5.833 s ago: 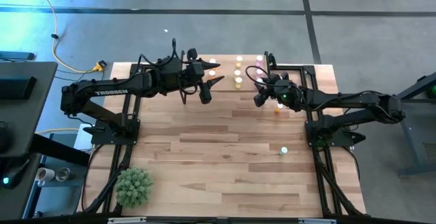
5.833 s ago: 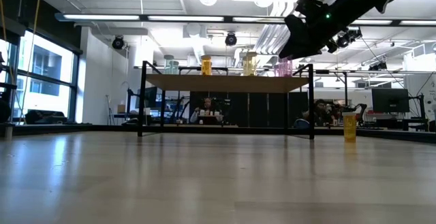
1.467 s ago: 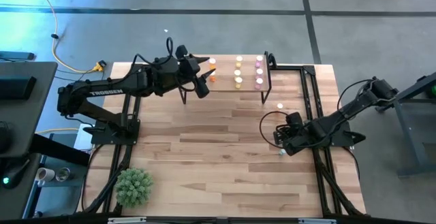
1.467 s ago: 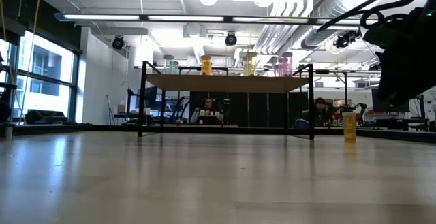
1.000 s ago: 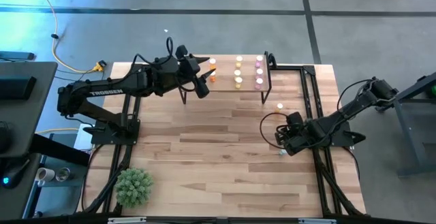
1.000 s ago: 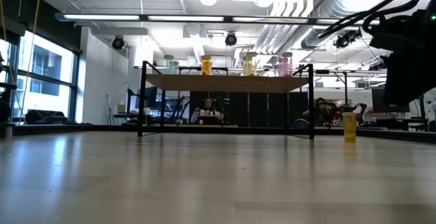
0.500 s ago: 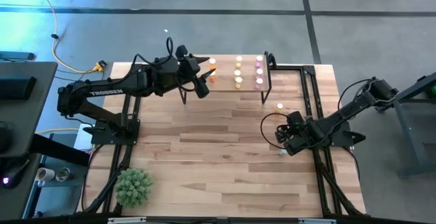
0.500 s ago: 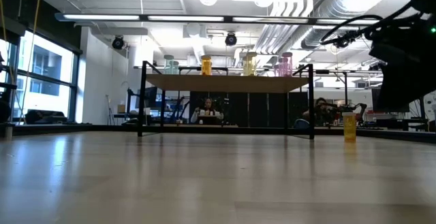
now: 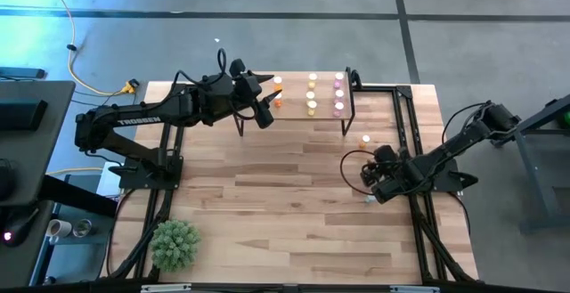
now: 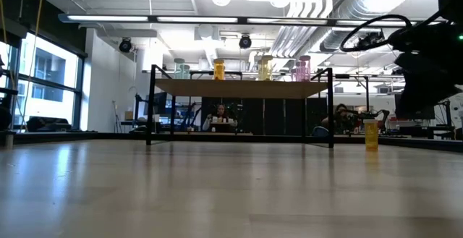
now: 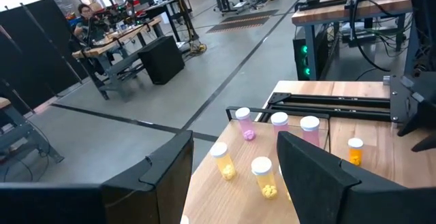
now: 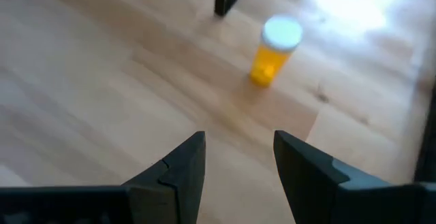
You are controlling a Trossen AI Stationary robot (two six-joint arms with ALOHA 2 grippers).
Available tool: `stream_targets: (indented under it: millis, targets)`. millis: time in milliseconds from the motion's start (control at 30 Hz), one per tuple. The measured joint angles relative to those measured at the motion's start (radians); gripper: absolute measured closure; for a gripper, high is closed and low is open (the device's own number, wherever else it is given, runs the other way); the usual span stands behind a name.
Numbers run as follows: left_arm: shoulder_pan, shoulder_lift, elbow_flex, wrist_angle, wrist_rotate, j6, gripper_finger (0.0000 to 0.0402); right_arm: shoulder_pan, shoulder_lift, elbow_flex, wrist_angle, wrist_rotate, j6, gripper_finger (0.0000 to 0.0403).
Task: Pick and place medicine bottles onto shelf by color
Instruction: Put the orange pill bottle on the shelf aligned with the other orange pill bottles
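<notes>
The right gripper (image 9: 372,184) hangs low near the right edge of the table (image 9: 294,222), its jaws open and holding nothing. Just beside it, toward the near edge, stands a green-bodied bottle (image 9: 369,199). An orange bottle (image 12: 274,50) stands upright a little farther on, near a black leg of the shelf (image 10: 242,87), which sits at the far edge. The left gripper (image 9: 270,106) waits over the shelf's left end, jaws also open and empty; yellow and pink bottles (image 11: 263,176) stand on the shelf in front of it.

The risks, as I judge them:
- 2 bottles are close to the right gripper. If it descends for one, a finger or the wrist could knock over the other.
- These bottles are small and light, so a closing jaw that is off-centre could push one over and let it roll toward the table edge.
- The shelf leg is near the orange bottle; an approach from that side could strike it.
</notes>
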Motion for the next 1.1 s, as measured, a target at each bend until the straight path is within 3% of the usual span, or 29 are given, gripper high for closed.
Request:
stream_targets:
  millis: [200, 567, 900, 1100]
  targets:
    - [0.000, 0.000, 0.000, 0.000, 0.000, 0.000, 0.0202, -0.001, 0.000, 0.000, -0.014, 0.091, 0.001, 0.0238]
    - [0.000, 0.000, 0.000, 0.002, 0.000, 0.000, 0.0202, -0.022, 0.000, 0.000, -0.083, 0.101, 0.153, 0.0238]
    - [0.000, 0.000, 0.000, 0.005, 0.000, 0.000, 0.0202, -0.116, -0.032, 0.000, -0.026, 0.089, 0.325, 0.0238]
    - [0.000, 0.000, 0.000, -0.009, 0.000, 0.000, 0.0202, -0.129, -0.139, 0.000, -0.003, 0.090, 0.259, 0.0238]
